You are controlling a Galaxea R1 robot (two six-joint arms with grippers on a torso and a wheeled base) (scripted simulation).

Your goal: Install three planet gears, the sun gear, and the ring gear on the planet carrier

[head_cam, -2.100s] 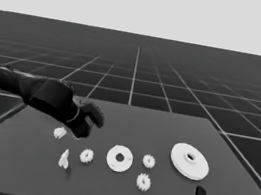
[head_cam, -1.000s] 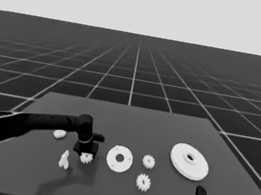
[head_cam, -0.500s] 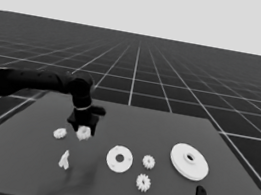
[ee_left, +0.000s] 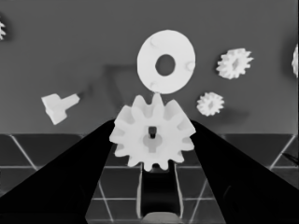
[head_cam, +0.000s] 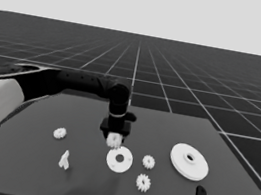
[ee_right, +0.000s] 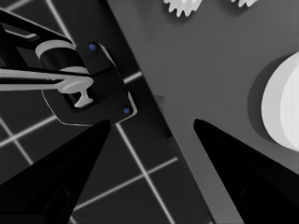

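**Left claw carrying a gear beside the smaller disc**

The left claw (head_cam: 114, 136) is gripping a small gear (ee_left: 152, 137) between both fingers, hovering just behind the smaller round disc (head_cam: 119, 159), toward the table's far edge. The right claw (ee_right: 152, 128) is waiting open near the table's near right corner.

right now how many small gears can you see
4. One is held in the left gripper by the smaller round part; two lie right of that part; one lies far left.
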